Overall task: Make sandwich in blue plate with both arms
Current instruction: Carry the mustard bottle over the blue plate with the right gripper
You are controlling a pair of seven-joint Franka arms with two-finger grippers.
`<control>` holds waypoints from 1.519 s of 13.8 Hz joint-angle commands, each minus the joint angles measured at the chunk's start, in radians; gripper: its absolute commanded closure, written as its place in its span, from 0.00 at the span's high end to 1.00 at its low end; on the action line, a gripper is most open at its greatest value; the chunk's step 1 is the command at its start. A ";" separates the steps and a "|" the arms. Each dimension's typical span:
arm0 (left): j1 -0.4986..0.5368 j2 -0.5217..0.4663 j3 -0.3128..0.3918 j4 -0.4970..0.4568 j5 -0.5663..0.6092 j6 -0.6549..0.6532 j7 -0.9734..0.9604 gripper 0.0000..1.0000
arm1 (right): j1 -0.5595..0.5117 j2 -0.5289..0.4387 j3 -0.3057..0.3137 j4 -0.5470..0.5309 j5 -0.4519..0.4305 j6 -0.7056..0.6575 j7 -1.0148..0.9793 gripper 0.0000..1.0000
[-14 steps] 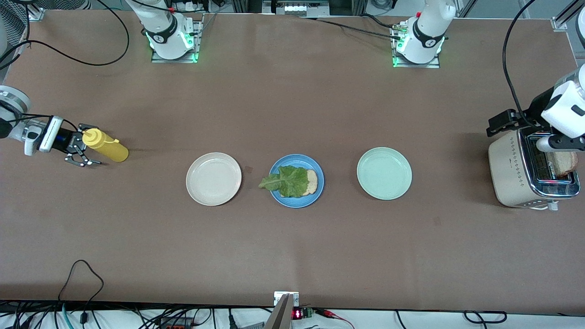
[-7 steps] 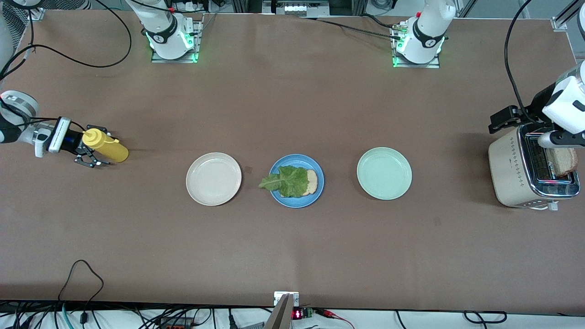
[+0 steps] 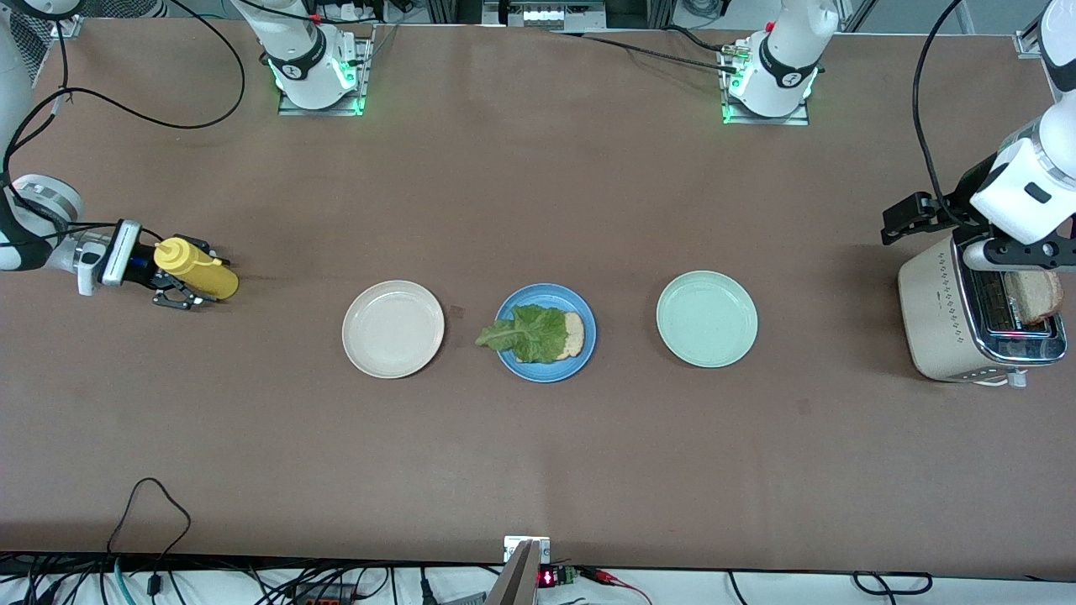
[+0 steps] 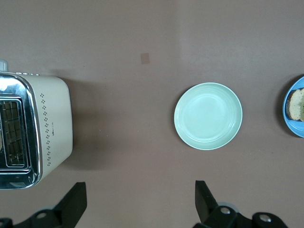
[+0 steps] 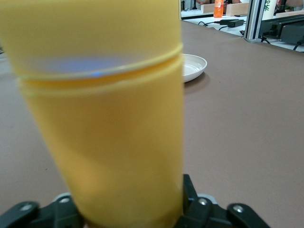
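The blue plate (image 3: 507, 360) sits mid-table and holds one bread slice (image 3: 575, 334) with a green lettuce leaf (image 3: 528, 333) lying over it. A second bread slice (image 3: 1036, 294) stands in the toaster (image 3: 933, 319) at the left arm's end of the table. My left gripper (image 3: 1021, 254) hangs over the toaster, open and empty (image 4: 140, 204). At the right arm's end, my right gripper (image 3: 180, 284) is closing on a yellow squeeze bottle (image 3: 202, 276). That bottle (image 5: 104, 109) fills the right wrist view, with a finger (image 5: 189, 190) against its side.
A beige plate (image 3: 392, 328) lies beside the blue plate toward the right arm's end. A mint-green plate (image 3: 706, 318) lies toward the left arm's end and also shows in the left wrist view as the mint-green plate (image 4: 208, 116). Cables trail along the table's edges.
My right gripper moved in along the yellow bottle and its fingers began closing on it. The left gripper shifted slightly above the toaster, still open.
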 commanded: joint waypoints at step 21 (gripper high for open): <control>0.065 0.014 -0.070 0.010 0.021 0.021 -0.008 1.00 | 0.604 -0.392 0.134 -0.015 -0.402 0.493 0.886 0.00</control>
